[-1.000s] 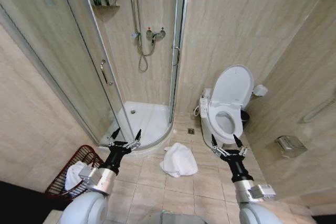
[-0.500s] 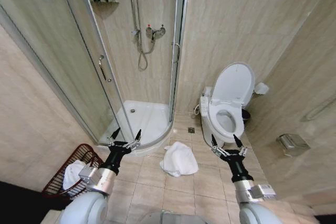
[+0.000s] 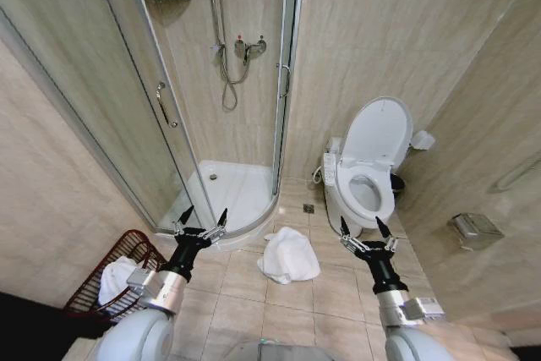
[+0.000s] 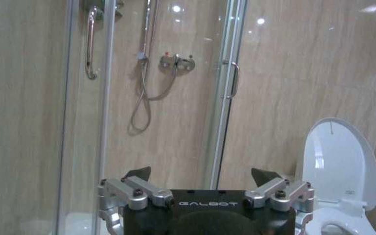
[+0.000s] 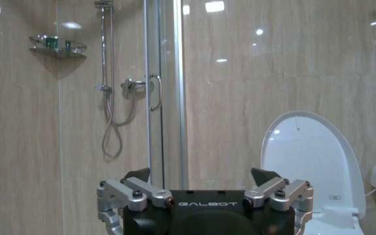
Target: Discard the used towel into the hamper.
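Note:
A crumpled white towel lies on the tiled floor between my two arms, in front of the shower. The hamper, a dark reddish-brown openwork basket, stands at the lower left against the wall with a white cloth inside it. My left gripper is raised and open, to the left of the towel and right of the hamper. On the other side of the towel my right gripper is also open. Both hold nothing; their open fingers show in the wrist views too, left gripper and right gripper.
A glass corner shower with a raised white tray stands ahead left. The toilet with its lid up stands ahead right. A paper holder hangs on the right wall. Tiled floor lies around the towel.
The whole head view has shifted slightly, so the camera has moved. In it the hamper now appears slightly further left relative to both grippers.

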{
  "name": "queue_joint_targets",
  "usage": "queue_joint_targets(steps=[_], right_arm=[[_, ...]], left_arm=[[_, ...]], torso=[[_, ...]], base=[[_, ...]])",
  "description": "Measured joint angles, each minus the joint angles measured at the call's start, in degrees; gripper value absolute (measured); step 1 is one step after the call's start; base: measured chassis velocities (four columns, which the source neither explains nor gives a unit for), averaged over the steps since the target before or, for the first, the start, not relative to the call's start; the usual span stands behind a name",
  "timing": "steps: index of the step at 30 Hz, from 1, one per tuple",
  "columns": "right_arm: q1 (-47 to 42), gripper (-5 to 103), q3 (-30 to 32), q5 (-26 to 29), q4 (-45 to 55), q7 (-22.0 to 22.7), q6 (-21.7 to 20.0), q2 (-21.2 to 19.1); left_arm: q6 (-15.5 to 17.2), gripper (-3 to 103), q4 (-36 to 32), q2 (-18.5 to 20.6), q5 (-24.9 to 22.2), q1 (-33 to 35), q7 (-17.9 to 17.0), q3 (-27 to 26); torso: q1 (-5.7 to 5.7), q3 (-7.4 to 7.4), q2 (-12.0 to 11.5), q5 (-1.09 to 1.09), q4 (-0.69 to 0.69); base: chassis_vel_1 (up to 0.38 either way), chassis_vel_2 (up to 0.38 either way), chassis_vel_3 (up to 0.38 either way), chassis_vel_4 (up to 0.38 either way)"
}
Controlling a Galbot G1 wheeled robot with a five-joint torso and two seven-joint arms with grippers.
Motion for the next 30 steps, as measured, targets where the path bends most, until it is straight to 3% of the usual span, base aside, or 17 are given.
queue_joint_targets(steps=[30], right_arm=[[0.0,100,0.0,0.0,0.0,0.0,0.0,0.0]], left_arm=[[0.0,100,0.0,0.0,0.0,0.0,0.0,0.0]], torso=[[-3.84,-4.69,-8.5,0.0,0.0]], base=[[0.0,0.0,0.0,0.0]])
